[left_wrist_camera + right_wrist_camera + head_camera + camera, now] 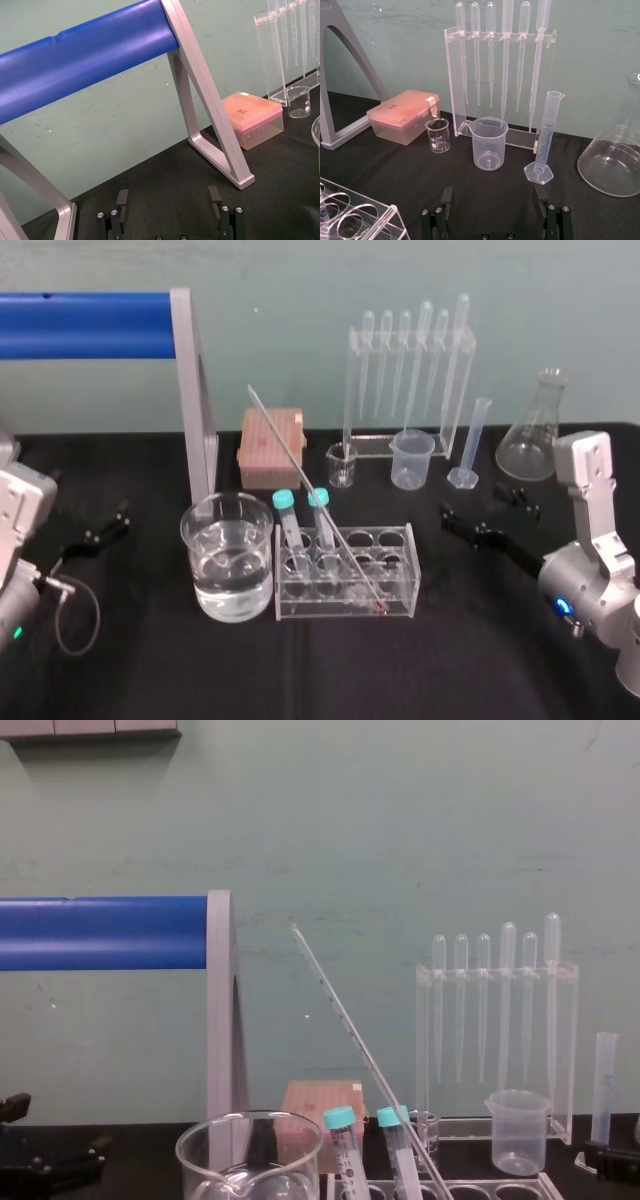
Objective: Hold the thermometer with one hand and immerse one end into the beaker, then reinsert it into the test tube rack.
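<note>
The thermometer (318, 502) is a long thin glass rod. It leans in the test tube rack (398, 592) with its lower end near the rack's front right and its top slanting back to the left; in the chest view the thermometer (348, 1022) rises far above the tubes. The beaker (228, 558) holds water and stands just left of the rack. Two teal-capped tubes (285, 502) stand in the rack's left holes. My right gripper (472, 502) hovers right of the rack, open with nothing between its fingers (447, 197). My left gripper (100, 530) rests open at the far left.
Behind the rack stand a pink tip box (270, 448), a tiny glass beaker (341, 466), a small plastic beaker (412, 459), a pipette stand (408, 350), a measuring cylinder (474, 445) and a conical flask (535, 430). A blue bar on a grey frame (195, 400) stands at the back left.
</note>
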Robot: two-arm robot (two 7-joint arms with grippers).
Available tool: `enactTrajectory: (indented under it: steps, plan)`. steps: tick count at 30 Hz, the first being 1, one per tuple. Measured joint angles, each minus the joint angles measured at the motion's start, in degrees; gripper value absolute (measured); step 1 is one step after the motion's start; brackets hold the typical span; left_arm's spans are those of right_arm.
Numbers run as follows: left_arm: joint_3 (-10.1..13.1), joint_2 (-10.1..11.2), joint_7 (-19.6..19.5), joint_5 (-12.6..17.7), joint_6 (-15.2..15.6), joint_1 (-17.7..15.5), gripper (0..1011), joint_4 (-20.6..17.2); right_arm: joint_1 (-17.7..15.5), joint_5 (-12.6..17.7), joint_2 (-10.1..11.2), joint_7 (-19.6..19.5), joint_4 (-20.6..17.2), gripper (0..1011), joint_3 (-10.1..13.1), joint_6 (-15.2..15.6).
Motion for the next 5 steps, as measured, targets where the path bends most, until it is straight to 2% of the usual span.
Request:
enactTrajectory:
  steps: [5]
  plan:
    - [0.0,0.0,0.0,0.0,-0.01,0.0,1008,0.0,0.07,0.14,0.09,0.18,-0.11,1003,0.0,-0.2]
